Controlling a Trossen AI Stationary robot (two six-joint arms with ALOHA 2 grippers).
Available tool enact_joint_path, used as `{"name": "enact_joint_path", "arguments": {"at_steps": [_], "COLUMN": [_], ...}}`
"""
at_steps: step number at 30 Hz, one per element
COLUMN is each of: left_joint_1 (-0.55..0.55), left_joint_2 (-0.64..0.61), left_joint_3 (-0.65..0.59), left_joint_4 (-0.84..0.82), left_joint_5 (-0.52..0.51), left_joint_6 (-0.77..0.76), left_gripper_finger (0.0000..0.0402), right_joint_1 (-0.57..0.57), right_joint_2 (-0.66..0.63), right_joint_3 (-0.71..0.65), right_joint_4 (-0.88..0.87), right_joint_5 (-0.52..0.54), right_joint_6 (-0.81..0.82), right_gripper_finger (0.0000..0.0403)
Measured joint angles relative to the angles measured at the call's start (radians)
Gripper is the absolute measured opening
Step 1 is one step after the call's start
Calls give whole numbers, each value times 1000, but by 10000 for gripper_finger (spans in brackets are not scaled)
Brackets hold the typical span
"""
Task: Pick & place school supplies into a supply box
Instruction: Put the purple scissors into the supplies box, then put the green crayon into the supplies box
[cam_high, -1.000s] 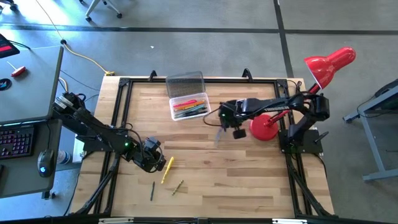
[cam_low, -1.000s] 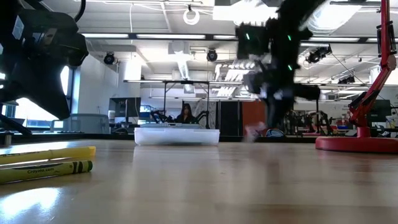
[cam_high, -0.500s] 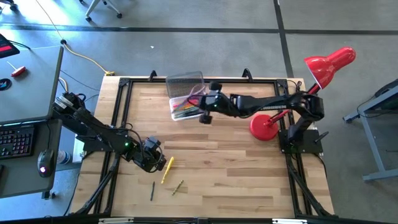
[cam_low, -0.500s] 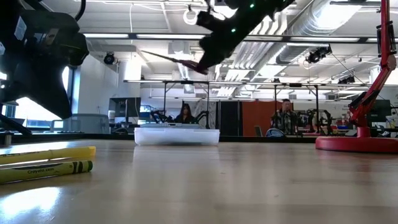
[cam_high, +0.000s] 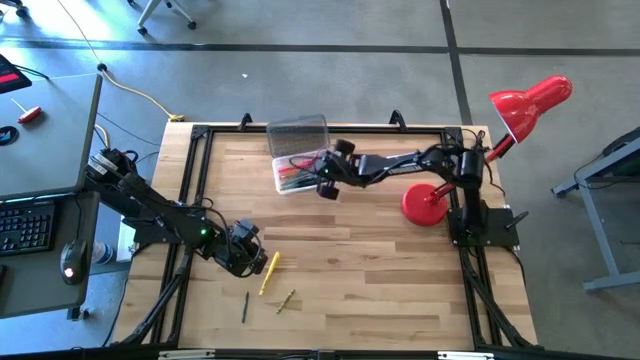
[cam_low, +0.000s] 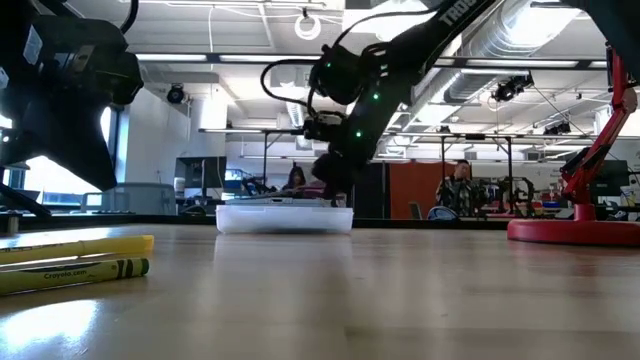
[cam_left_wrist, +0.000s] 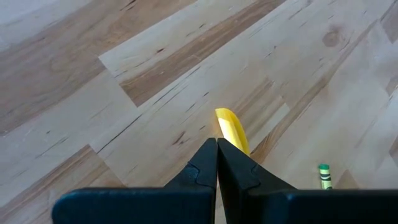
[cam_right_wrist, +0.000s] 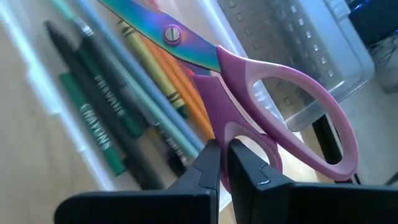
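The right gripper (cam_high: 322, 180) is reaching out over the box (cam_high: 303, 170), which sits near the table's (cam_high: 380, 290) 12 o'clock edge with its lid (cam_high: 298, 134) flipped back. Its fingers are pinched nearly together on the scissors (cam_right_wrist: 249, 93) — the wrist view shows them clamped on one pink-purple handle loop, the iridescent blades pointing out over the box. Under the blades the box already holds a bunch of pencils (cam_right_wrist: 118, 112): green, grey, orange, yellowish, lying side by side.

The left gripper (cam_high: 247, 255) sits low toward 8 o'clock, fingers nearly closed with nothing between them. A yellow marker (cam_high: 268, 273) lies just past its tips, on the table below them. A dark pencil (cam_high: 244, 306) and a short one (cam_high: 286, 300) lie loose around 7 o'clock. From the low view, the yellow marker has a green crayon (cam_low: 75, 273) right beside it.

The red lamp (cam_high: 430, 205) stands at about 2 o'clock.
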Motion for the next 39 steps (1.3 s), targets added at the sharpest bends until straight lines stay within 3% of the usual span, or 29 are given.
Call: {"name": "enact_joint_path", "arguments": {"at_steps": [5,10,14,25,30,36,39], "left_joint_1": [0,0,0,0,0,0,0], "left_joint_2": [0,0,0,0,0,0,0], "left_joint_3": [0,0,0,0,0,0,0], "left_joint_4": [-1,-6,-7,-5,-2,5,7], "left_joint_5": [0,-1,-7,-8,-3,1,2], "left_joint_6": [0,0,0,0,0,19,20], "left_gripper_finger": [40,40,40,40,40,40,40], "right_joint_1": [-47,-54,-50,-25,-20,-21,-20], "right_joint_2": [3,3,3,3,23,44,47], "right_joint_3": [33,36,36,36,36,36,36], "right_joint_4": [-20,-89,-132,-22,-9,-35,-38], "right_joint_5": [-45,21,13,-188,-131,-180,-130], "right_joint_6": [-64,-127,-129,-154,-153,-150,-150], "right_gripper_finger": [1,0,0,1,15,41,56]}}
